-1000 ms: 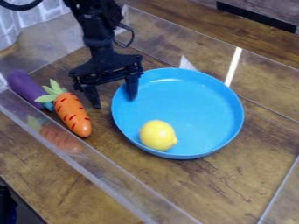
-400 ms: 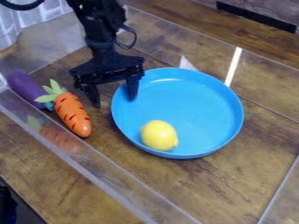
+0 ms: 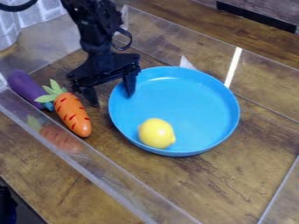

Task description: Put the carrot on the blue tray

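You see a glossy, smooth plastic blue tray (image 3: 198,96), a matt ridged plastic-looking carrot (image 3: 73,114), a smooth, slightly shiny lemon (image 3: 158,133) and a dark wood-grain table (image 3: 233,188) with a reflective, varnished-looking sheen.

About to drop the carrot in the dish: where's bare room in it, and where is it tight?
The blue tray is bare across its middle and far half; only the lemon sits near its front rim. It is crowded at the left rim: the open tool stands between the tray and the carrot, with the eggplant just beyond.
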Robot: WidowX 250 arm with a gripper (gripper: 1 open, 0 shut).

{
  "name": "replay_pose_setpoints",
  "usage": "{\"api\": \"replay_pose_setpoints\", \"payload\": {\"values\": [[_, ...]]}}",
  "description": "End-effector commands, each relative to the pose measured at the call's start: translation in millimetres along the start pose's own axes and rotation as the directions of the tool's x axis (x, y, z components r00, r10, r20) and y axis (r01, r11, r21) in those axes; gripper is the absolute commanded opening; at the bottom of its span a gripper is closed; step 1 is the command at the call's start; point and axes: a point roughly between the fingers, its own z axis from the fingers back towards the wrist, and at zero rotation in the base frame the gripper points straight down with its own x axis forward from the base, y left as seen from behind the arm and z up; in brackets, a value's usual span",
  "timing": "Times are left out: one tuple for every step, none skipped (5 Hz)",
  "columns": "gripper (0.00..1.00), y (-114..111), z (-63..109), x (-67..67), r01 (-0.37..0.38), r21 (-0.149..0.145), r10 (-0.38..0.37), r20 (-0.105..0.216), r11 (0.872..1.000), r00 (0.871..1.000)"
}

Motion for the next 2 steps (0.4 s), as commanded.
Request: {"api": "replay_pose_setpoints", "payload": {"values": [[1.00,11.3,-5.7,-5.9,-0.073,0.054,0.073,-0.002,0.996,0.997],[1.00,9.7,-5.4,-7.6,-0.131,0.070,0.130,0.017,0.989,0.991]]}}
